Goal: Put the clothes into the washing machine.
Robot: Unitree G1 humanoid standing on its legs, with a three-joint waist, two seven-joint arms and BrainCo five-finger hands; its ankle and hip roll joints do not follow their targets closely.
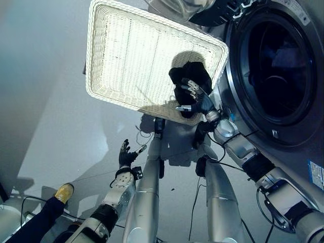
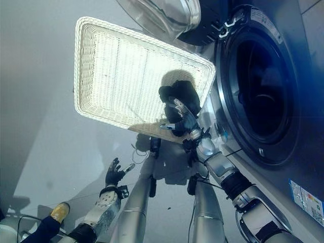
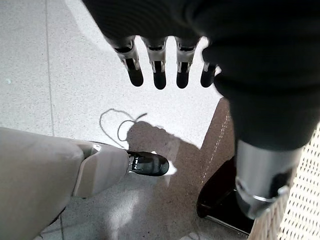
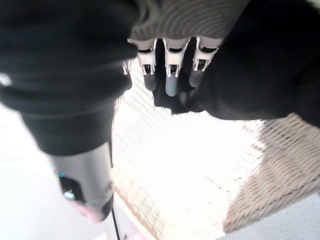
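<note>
One white wicker basket [image 1: 126,61] sits on the grey floor [image 1: 45,101], beside one front-loading washing machine [image 2: 283,152] whose round door opening [image 1: 281,66] is dark and whose glass door [image 2: 167,15] stands swung open above the basket. One dark garment [image 1: 190,76] lies in the basket's corner nearest the machine. The right hand [image 1: 197,98] reaches over the basket rim and is directly at this garment; in the right wrist view its fingers [image 4: 170,75] point straight into the black cloth [image 4: 250,75], extended rather than curled, with nothing gripped yet. The garment is just past the fingertips, touching or nearly touching them; which cannot be told.

The left hand [image 1: 126,154] hangs low, well apart from the basket, over bare floor. Its fingers [image 3: 160,70] are straight and spread, holding nothing.

One person's foot in a yellow shoe [image 1: 64,192] stands on the floor below the left hand.
</note>
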